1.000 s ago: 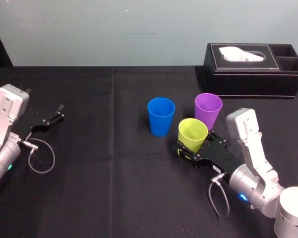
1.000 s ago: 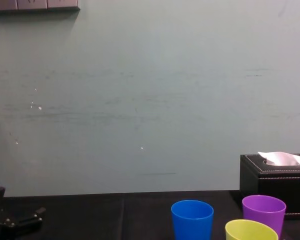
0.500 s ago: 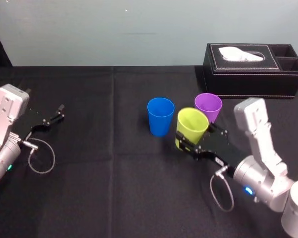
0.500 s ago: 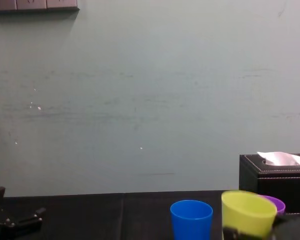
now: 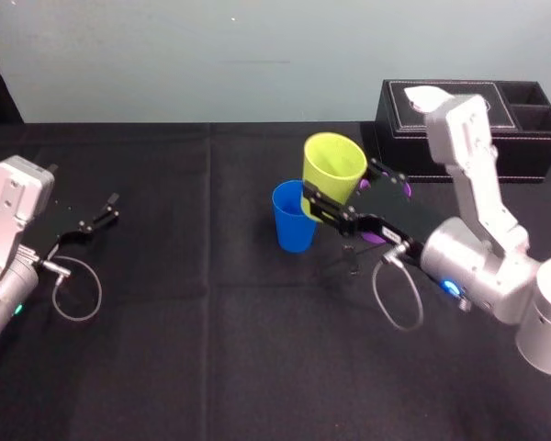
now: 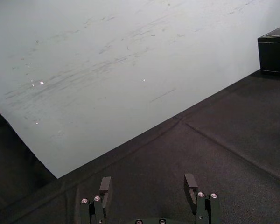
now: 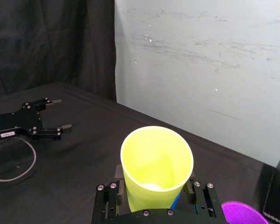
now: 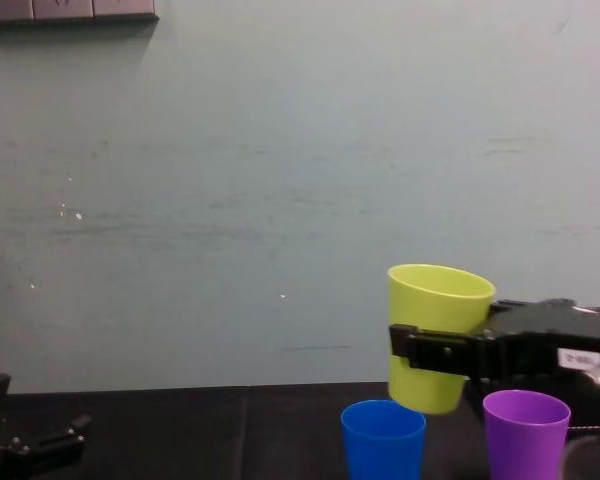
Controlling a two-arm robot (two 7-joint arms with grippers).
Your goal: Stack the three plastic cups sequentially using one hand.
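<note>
yellow-green cup (image 5: 333,165) lifted over blue cup (image 5: 292,230), right gripper (image 5: 344,195) clamping it, label (image 8: 580,357) unreadable, left gripper (image 5: 110,209) open

Blue cup (image 5: 292,227); yellow-green cup (image 5: 333,170); purple cup (image 8: 525,432)

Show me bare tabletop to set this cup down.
Widest free patch: black cloth between the parked left end effector and the blue plastic cup. The near strip before that cup is bare too. Crowded: blue cup, purple plastic cup and black tissue box, where the right end effector holds the yellow-green plastic cup.
</note>
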